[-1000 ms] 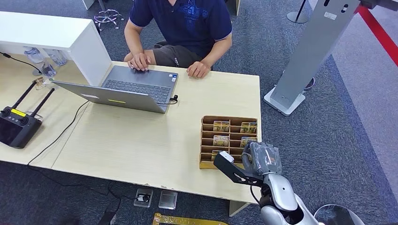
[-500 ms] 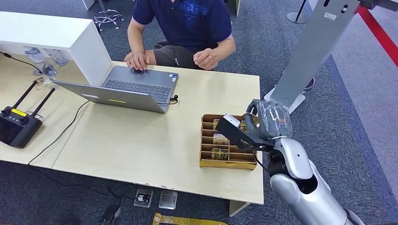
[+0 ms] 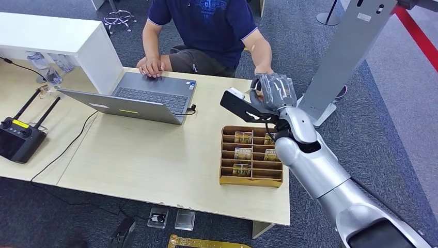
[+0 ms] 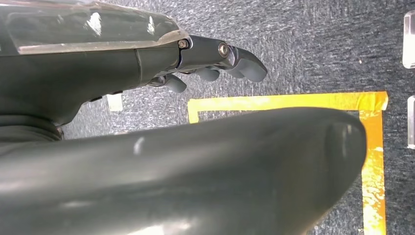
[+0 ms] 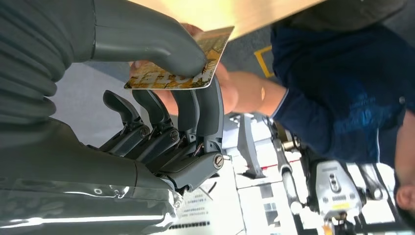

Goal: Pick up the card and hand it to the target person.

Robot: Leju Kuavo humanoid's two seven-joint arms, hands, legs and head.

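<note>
My right hand [image 3: 271, 93] is raised over the far edge of the desk [image 3: 155, 160], in front of the seated person [image 3: 212, 26] in a dark blue shirt. In the right wrist view, the thumb and fingers [image 5: 195, 112] pinch a yellow printed card [image 5: 169, 78]. The person's hand [image 5: 235, 90] is right behind the card and seems to touch it. A wooden card holder [image 3: 252, 181] with several more cards [image 3: 243, 138] sits on the desk below my forearm. My left hand [image 4: 147, 63] hangs above the carpet with nothing in it, fingers loosely extended.
An open laptop [image 3: 139, 98] lies in front of the person, whose other hand rests on it. A black controller [image 3: 20, 139] sits at the desk's left, near a white cabinet [image 3: 62, 41]. A grey floor stand [image 3: 341, 57] rises right of the desk.
My right arm rose from the card holder and swung away toward the person, carrying the card. The person's hand lifted off the desk to meet it.
</note>
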